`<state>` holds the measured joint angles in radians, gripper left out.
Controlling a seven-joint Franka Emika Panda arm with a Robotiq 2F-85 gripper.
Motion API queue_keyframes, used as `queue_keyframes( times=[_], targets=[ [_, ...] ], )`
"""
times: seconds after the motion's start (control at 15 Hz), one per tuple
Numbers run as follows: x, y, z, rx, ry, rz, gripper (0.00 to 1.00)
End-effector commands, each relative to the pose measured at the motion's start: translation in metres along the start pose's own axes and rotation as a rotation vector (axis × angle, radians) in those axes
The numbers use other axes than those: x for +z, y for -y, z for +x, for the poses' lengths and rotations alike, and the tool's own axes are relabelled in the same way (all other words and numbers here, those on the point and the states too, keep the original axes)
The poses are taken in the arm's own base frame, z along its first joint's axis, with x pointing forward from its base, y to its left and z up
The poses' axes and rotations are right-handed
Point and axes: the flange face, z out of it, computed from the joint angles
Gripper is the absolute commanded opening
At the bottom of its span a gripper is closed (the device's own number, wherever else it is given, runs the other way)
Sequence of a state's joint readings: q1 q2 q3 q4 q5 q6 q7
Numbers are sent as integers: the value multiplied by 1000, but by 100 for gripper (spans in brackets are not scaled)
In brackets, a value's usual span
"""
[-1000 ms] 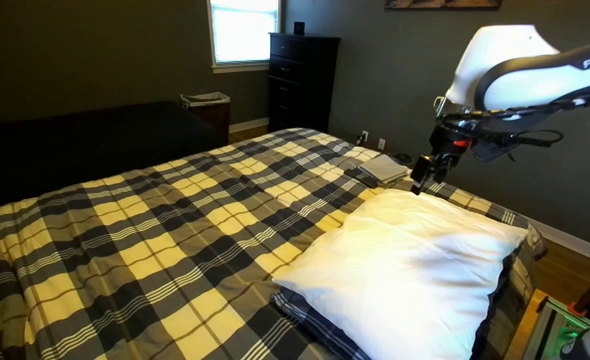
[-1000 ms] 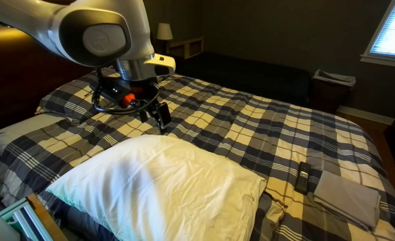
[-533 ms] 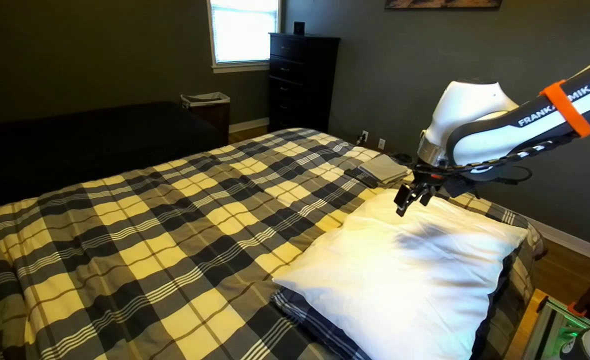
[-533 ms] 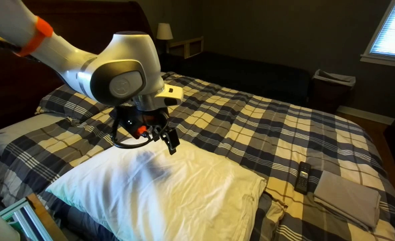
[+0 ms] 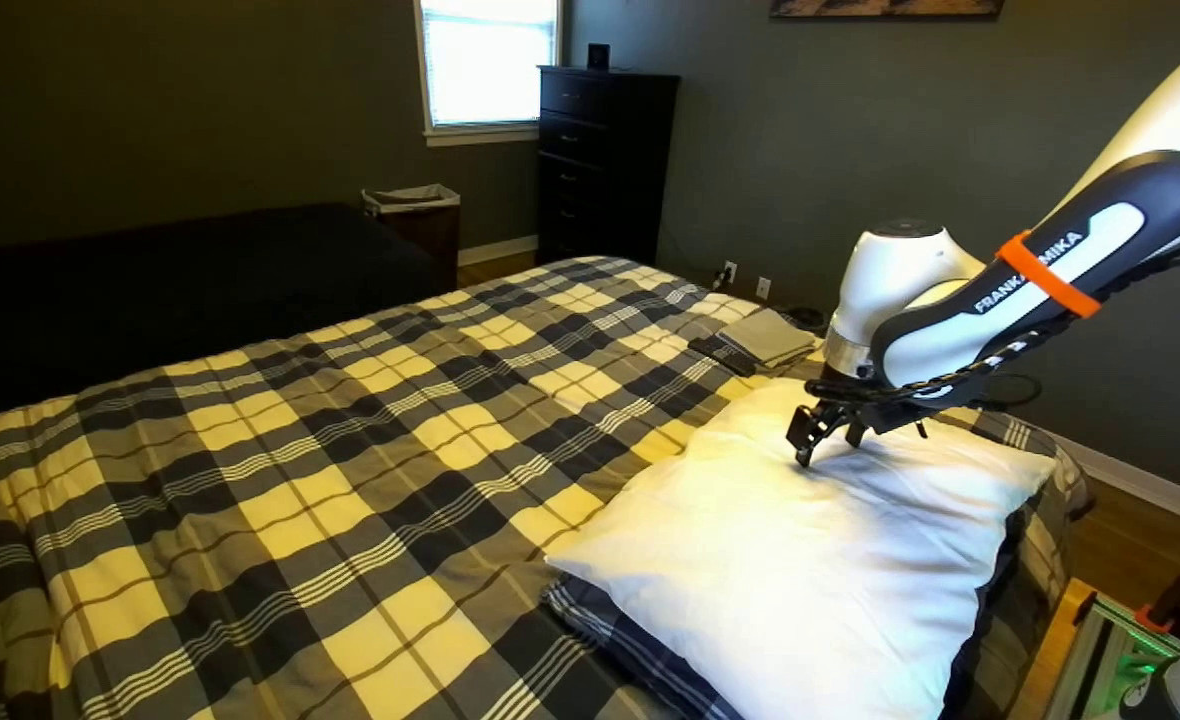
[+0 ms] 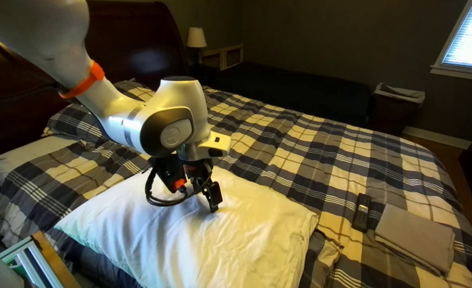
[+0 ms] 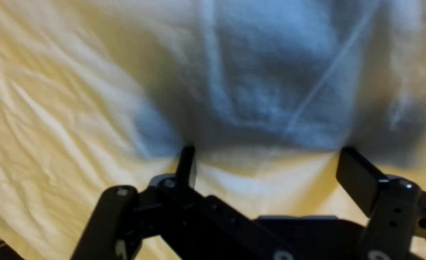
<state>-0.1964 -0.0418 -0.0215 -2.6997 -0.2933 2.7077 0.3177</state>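
My claw stands wide with nothing gripped, its tips down on the pillow; they look to be touching, though how deep they sink I can't tell. Taking the middle of my tips as the hub of the wrist view, they sit at 9 and 3 o'clock, a crease runs off toward 1, and looser wrinkles lie at 10. To get a sound hold here, I judge both tips should bear evenly and draw together slowly, so slack gathers between them; the soft filling would likely give under a hard push, and a taut patch could slip free.

In an exterior view, with my claw as hub, the pillow is right beneath me, its bulk toward 6. Past it on the plaid duvet, the remote lies at 3, the grey cloth just beyond. Farthest out, the bin stands at 2, the lamp at 12.
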Motion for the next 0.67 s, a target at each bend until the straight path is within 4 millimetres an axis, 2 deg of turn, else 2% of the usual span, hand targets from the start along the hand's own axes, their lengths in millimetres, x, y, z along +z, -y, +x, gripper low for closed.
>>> queue_keyframes(
  times=[0.0,0.07,0.13,0.33,0.6],
  targets=[
    [32,2,11,38,24,0,100],
    [38,3,12,39,35,5,75],
    [42,3,13,38,43,5,74],
    [51,6,15,37,61,25,52],
    [49,3,20,43,46,50,22]
  ],
)
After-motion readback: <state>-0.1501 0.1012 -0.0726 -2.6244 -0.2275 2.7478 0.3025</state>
